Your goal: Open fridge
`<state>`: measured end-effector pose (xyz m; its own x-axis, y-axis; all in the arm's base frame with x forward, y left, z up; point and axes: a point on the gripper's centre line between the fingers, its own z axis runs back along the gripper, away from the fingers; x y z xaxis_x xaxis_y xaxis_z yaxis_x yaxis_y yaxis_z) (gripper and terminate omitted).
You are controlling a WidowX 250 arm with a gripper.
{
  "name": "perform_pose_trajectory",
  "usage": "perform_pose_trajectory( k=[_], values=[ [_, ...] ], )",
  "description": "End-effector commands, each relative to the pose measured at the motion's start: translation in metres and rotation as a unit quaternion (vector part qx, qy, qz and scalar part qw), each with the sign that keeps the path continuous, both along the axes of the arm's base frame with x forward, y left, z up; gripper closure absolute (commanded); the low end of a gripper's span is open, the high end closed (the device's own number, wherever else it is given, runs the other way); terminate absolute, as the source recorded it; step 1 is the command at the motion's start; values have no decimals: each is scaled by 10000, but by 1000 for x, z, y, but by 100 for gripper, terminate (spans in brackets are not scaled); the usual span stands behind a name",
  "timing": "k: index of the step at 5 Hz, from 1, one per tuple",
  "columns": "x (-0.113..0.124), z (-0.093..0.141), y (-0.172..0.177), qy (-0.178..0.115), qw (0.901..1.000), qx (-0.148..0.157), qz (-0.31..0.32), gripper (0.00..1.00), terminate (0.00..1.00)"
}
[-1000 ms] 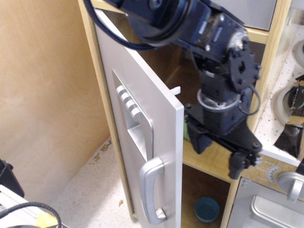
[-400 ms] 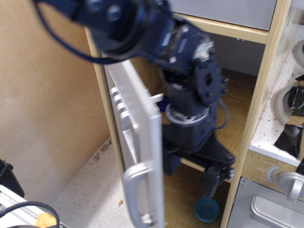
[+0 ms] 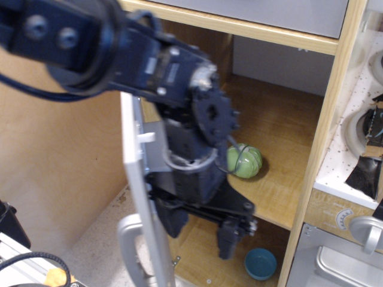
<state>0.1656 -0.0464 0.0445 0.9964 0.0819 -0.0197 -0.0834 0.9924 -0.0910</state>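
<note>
The fridge (image 3: 328, 113) is a light-wood cabinet, and its silver-grey door (image 3: 135, 197) is swung wide open, seen almost edge-on. The curved silver handle (image 3: 127, 246) shows at the door's lower left. The wooden shelves (image 3: 284, 128) inside are exposed. My dark gripper (image 3: 200, 230) hangs in the opening just right of the door's inner face, pointing down. Its fingers (image 3: 230, 240) are spread and hold nothing. The dispenser recess on the door front is hidden.
A green round object (image 3: 245, 161) lies on the middle shelf. A blue bowl (image 3: 260, 263) sits on the lower floor of the fridge. A grey oven door with a round knob (image 3: 365, 232) is at lower right, and a plywood wall (image 3: 54, 155) is at left.
The door has swung further open to the left, from half open to nearly edge-on. My arm moved left and down with it, uncovering the shelf and the green object.
</note>
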Motion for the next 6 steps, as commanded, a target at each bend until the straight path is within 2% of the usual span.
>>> perform_pose_trajectory(
  k=[1, 4, 6],
  values=[
    [-4, 7, 56, -158, 9992, 370, 9, 0, 0],
    [19, 3, 126, -172, 9979, 583, -231, 0, 0],
    [19, 3, 126, -172, 9979, 583, -231, 0, 0]
  ],
)
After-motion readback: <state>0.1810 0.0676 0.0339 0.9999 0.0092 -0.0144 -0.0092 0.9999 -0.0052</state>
